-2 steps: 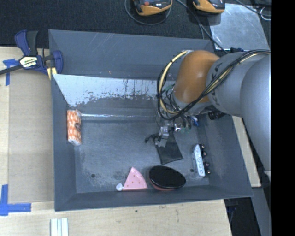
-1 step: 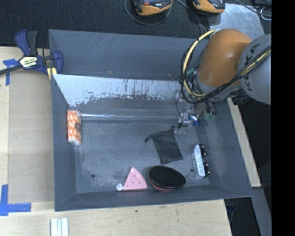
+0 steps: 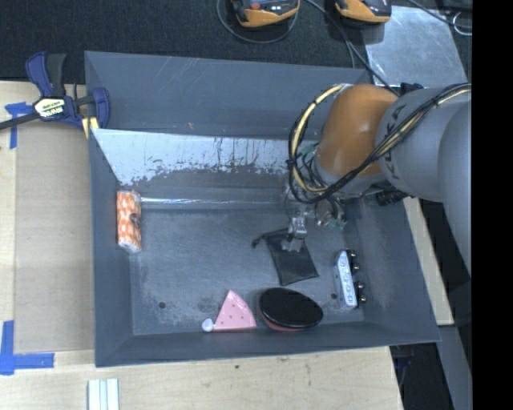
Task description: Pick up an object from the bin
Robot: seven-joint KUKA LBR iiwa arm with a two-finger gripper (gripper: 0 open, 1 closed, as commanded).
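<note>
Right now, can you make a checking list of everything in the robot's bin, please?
Surface: grey metal bin, floor scuffed, far wall scratched.
Job's things: dark flat square piece right under the gripper.
Clutter: orange-and-white packet against the left wall; pink wedge with a small white ball, black oval with a red rim and white oblong gadget near the front wall.
Grippers: one, low over the dark piece, right of the bin's middle.
Cables: yellow and black cables loop round the arm's orange cover.
Surroundings: two orange-and-black devices beyond the far rim.
</note>
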